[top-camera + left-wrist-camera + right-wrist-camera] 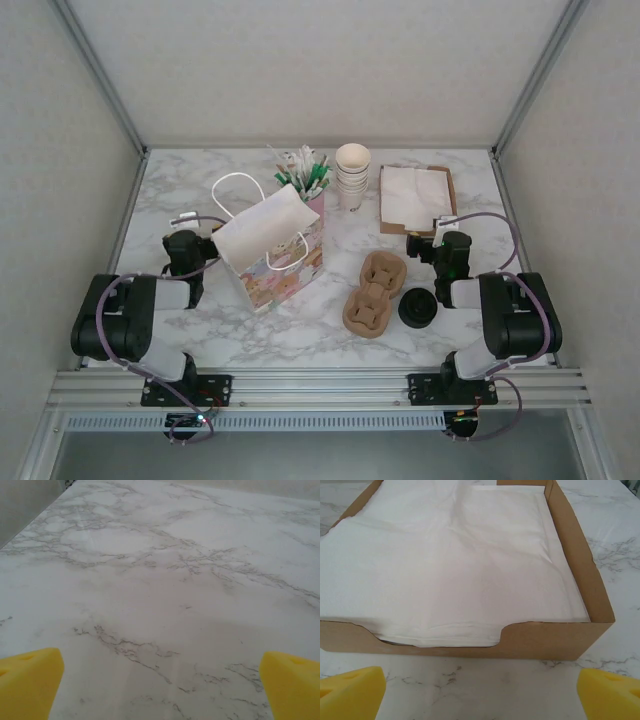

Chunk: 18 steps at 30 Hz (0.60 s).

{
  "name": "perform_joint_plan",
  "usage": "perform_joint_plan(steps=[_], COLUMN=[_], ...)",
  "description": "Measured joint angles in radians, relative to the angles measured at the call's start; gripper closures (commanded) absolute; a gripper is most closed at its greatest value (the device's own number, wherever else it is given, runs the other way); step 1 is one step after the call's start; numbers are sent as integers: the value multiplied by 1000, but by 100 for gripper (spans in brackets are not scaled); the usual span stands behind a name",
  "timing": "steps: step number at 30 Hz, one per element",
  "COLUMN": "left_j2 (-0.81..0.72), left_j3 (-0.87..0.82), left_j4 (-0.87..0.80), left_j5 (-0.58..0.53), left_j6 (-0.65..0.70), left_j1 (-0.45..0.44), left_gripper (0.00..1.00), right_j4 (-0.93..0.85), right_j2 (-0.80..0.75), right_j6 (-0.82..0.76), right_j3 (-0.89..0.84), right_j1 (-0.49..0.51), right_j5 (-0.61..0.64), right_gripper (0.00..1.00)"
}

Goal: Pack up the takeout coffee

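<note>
The takeout coffee (418, 308), a small cup under a round black lid, stands on the marble table just right of the brown pulp carrier (375, 292), whose slots hold nothing. My right gripper (430, 242) hovers behind the cup, open and holding nothing. In the right wrist view the right gripper (480, 695) faces the cardboard box of white napkins (555, 640), yellow fingertips (350, 690) wide apart. My left gripper (186, 224) sits left of the gift bag (270, 245). The left wrist view has the left gripper (160, 690) open over bare marble.
A stack of lidless cream cups (352, 175) and a bunch of straws and stirrers (305, 170) stand at the back. The napkin box (415, 198) lies back right. The gift bag stands with its mouth open and its white handles up.
</note>
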Motion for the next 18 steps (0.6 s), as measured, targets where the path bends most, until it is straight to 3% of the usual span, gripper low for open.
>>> perform_joint_plan(steps=[18], left_j2=[0], left_j3=[0], left_j4=[0], left_j5=[3], left_j6=[0], left_j1=[0], left_gripper=[0], right_j4=[0], right_j2=[0], right_j6=[0], right_j3=[0], right_j1=[-1], right_j5=[-8], right_gripper=[1])
